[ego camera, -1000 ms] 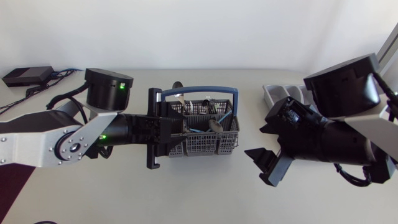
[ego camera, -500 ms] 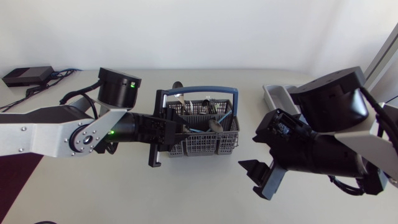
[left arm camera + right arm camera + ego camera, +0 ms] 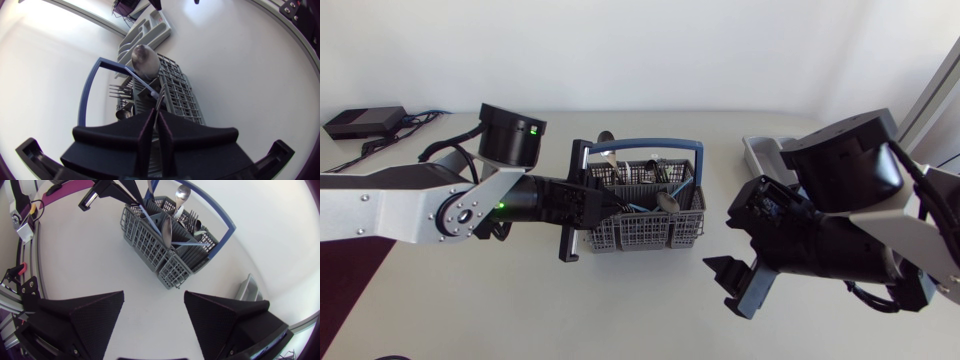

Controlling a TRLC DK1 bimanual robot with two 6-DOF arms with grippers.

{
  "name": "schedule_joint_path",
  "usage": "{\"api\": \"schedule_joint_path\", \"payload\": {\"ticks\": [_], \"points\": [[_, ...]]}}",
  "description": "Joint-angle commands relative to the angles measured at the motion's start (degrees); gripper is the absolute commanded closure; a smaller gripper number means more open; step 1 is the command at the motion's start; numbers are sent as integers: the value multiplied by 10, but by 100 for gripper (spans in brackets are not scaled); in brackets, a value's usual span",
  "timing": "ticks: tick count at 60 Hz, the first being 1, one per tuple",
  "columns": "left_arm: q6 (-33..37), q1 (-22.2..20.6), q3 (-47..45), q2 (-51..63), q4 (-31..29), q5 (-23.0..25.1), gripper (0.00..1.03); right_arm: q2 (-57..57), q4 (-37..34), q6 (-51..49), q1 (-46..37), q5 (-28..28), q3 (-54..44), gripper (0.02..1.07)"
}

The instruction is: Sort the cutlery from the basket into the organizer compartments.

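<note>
- While my left gripper (image 3: 155, 117) is pinched narrow on the metal head of a fork (image 3: 145, 60) leaning in the basket (image 3: 186, 95), I judge the best move is a slow, straight lift. The fork should clear the blue carry handle (image 3: 87, 95) and the other forks (image 3: 117, 90) without snagging.
- The hold looks slim, so any jerk could let the fork swing or slip.
- My left arm lies low and stretched across the table (image 3: 520, 300), with its fingers entering the basket from the side.
- My right gripper (image 3: 152, 310) hangs wide open and empty just beside the basket.
- The organizer (image 3: 765, 150) sits beyond the basket, partly under my right arm.
</note>
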Motion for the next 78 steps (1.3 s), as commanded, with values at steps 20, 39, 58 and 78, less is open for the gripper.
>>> {"api": "schedule_joint_path", "payload": {"ticks": [20, 39, 58, 78], "points": [[-53, 50, -10, -44, 9, 50, 100, 10, 13, 13, 9, 3, -22, 20], [-195, 105, -79, -100, 128, 96, 100, 10, 13, 22, 26, 13, -22, 20], [-371, 163, -60, -130, 126, 167, 100, 16, 13, 27, 39, 20, -14, 20], [-502, 160, -44, -162, 105, 166, 100, 10, 12, 27, 48, 21, -3, 20]]}}
